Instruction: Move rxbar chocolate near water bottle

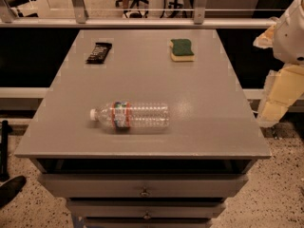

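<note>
The rxbar chocolate [99,52] is a small flat black wrapper lying at the far left of the grey tabletop [204,94]. The water bottle [130,116] lies on its side in the front middle of the table, white cap pointing left, with its red, white and blue-green label near the neck. My gripper [278,101] hangs off the right edge of the table, pale yellowish below the white arm [289,32], well away from both things and holding nothing that I can see.
A green-and-yellow sponge [182,50] lies at the far right of the tabletop. The table is a drawer cabinet with drawers [145,191] at the front. A rail [142,23] runs behind it. A dark shoe [9,189] is on the floor at lower left.
</note>
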`<state>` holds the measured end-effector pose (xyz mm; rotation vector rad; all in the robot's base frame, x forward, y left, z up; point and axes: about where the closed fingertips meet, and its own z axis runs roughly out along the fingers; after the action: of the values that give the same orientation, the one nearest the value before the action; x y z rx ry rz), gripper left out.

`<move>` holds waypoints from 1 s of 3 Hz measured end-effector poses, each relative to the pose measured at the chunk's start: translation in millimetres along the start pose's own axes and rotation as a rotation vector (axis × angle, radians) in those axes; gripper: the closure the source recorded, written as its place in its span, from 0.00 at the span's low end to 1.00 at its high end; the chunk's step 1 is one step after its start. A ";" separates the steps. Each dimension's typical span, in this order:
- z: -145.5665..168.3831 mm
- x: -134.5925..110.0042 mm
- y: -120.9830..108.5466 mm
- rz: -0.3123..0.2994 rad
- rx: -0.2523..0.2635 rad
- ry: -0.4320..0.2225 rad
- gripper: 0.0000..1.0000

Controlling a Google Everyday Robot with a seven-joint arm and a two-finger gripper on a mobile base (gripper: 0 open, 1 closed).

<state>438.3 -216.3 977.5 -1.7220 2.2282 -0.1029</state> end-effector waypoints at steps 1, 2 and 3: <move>0.0 0.0 0.0 0.000 0.000 0.000 0.00; 28.4 -41.5 -35.0 -0.076 -0.004 -0.071 0.00; 66.8 -90.7 -76.7 -0.140 -0.019 -0.162 0.00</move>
<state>549.3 -141.4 952.4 -1.8268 1.9991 0.0254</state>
